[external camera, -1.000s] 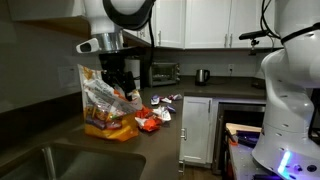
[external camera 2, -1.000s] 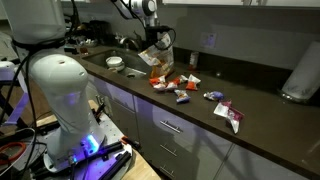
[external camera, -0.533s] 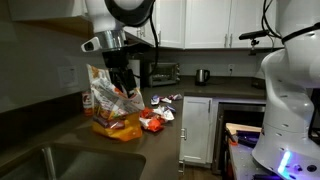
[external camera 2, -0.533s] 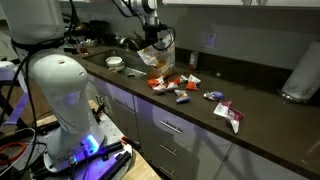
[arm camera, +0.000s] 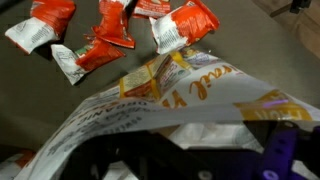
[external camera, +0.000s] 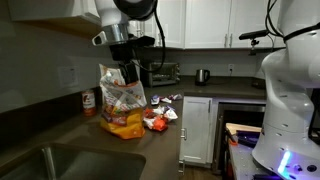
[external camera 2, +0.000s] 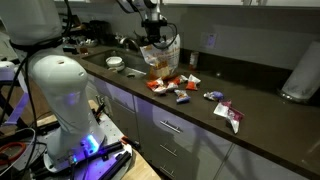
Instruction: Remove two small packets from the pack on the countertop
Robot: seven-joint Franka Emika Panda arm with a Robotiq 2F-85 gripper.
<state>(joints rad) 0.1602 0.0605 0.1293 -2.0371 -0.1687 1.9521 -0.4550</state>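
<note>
Pack [external camera: 122, 100] now nearer small packets [external camera: 155, 121]

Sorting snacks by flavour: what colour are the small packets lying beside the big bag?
Small crinkly packets: red-orange with whitish ends, clearest in wrist view.

Behind the gripper [external camera: 127, 82] hang white wall cupboards [external camera: 205, 20]; a shiny silver toaster oven [external camera: 163, 73] sits below them; the room is dim.

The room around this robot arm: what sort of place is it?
Most likely a kitchen, perhaps a shared one. A long dark countertop has a steel sink set in it, a toaster oven stands by the wall, and white cabinets hang overhead.
</note>
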